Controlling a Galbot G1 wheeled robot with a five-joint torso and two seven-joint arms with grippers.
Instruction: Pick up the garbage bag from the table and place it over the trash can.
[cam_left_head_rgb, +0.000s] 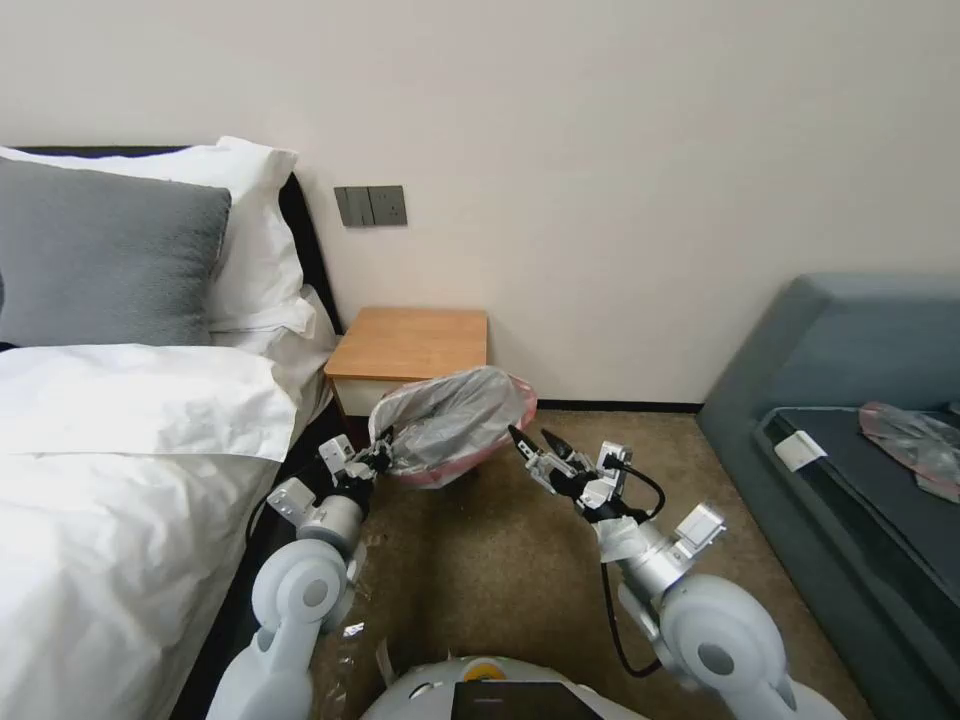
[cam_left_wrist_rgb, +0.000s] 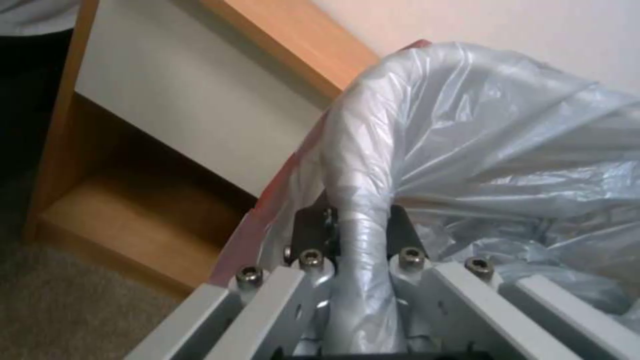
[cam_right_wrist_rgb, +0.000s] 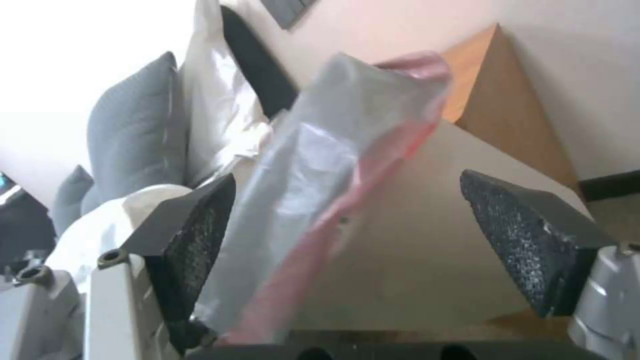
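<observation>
Grey, wrinkly plastic with a pink rim — the garbage bag (cam_left_head_rgb: 452, 424) hangs in the air in front of the worktop (cam_left_head_rgb: 410, 344), held up above the brown carpet (cam_left_head_rgb: 500, 560) and clear of the wooden top. In the head view the left claw (cam_left_head_rgb: 380, 458) has the bag by its left edge; the left wrist view shows a twisted rope of the film (cam_left_wrist_rgb: 363, 220) pinched tight between the two dark pads, with the rest billowing out past them. Behind it in that view sit the white drawer front and the lower shelf (cam_left_wrist_rgb: 127, 220) of the nightstand.

The right claw (cam_left_head_rgb: 535, 443) is just beside the bag's right edge with its fingers spread apart. From the right wrist view, the bag (cam_right_wrist_rgb: 333, 165) lies in the gap between the textured pads, nearer one of them (cam_right_wrist_rgb: 200, 235) — whether it touches that pad I cannot tell; the other pad (cam_right_wrist_rgb: 520, 235) stands well apart from it.

To the robot's left is a bed (cam_left_head_rgb: 110, 470) with white linen and a grey pillow (cam_left_head_rgb: 100, 255); to its right, a blue-grey sofa (cam_left_head_rgb: 850, 380).
</observation>
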